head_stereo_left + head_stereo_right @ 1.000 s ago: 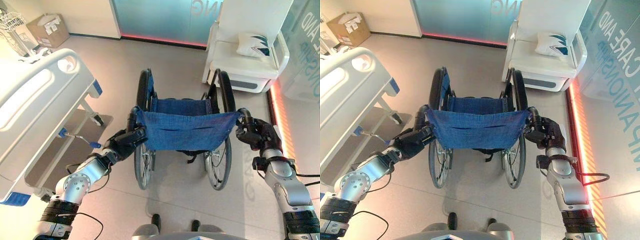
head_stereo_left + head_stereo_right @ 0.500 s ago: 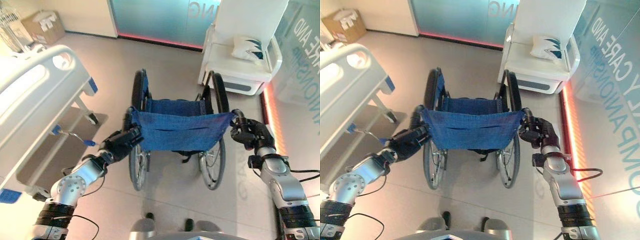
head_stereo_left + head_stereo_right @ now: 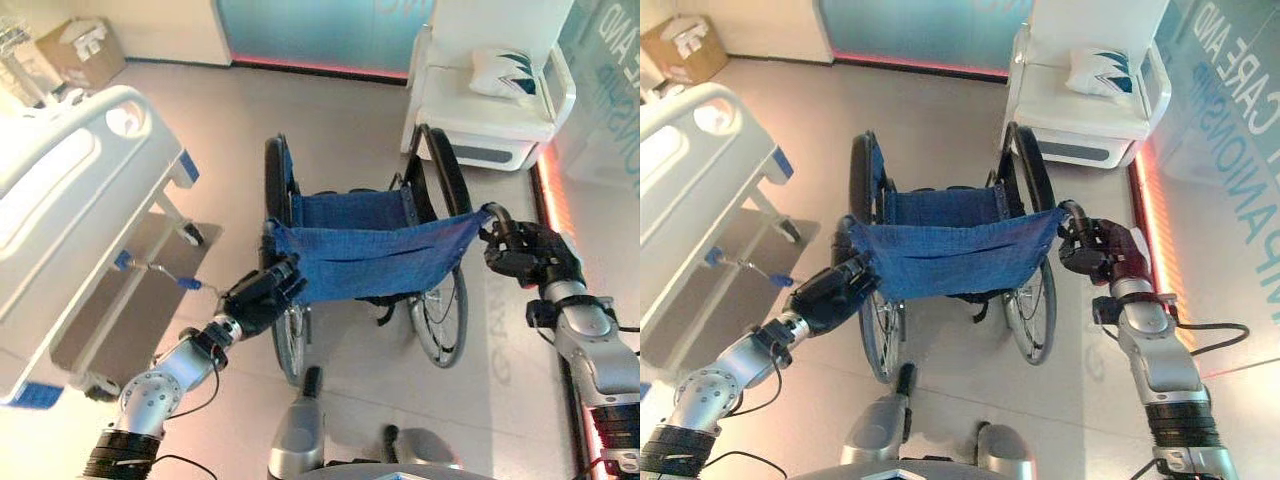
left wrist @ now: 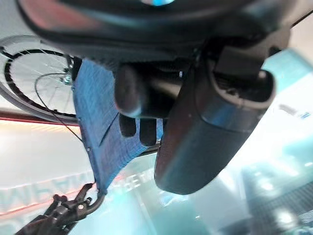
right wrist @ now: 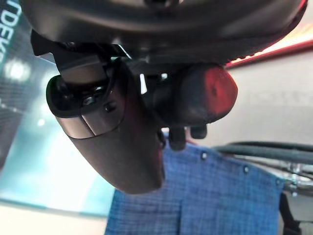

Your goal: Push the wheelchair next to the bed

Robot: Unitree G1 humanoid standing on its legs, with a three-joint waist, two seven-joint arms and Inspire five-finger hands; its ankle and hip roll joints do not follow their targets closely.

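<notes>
Wheelchair point(image 3: 370, 250) stands mid-floor, seen from behind: blue fabric backrest point(image 3: 375, 262) stretched between the two push handles, large spoked wheels either side. Hospital bed point(image 3: 70, 215) to the robot's left, white footboard angled toward the chair; a strip of bare floor separates bed and wheelchair, so the two are near but apart.

Left hand point(image 3: 258, 296) at the left push handle, fingers curled round it, dark palm just beside the backrest's left edge. In the left wrist view the left hand's fingers point(image 4: 132, 122) wrap a dark grip with blue fabric right behind.

Right hand point(image 3: 1102, 249) at the right push handle, fingers closed round the grip, touching the backrest's right corner. The right wrist view shows the thumb bent over the grip, blue fabric just below.

White armchair point(image 3: 490, 90) with a patterned cushion point(image 3: 505, 78) stands beyond the wheelchair, to the right. Cardboard box point(image 3: 85, 52) against the far wall on the left.
</notes>
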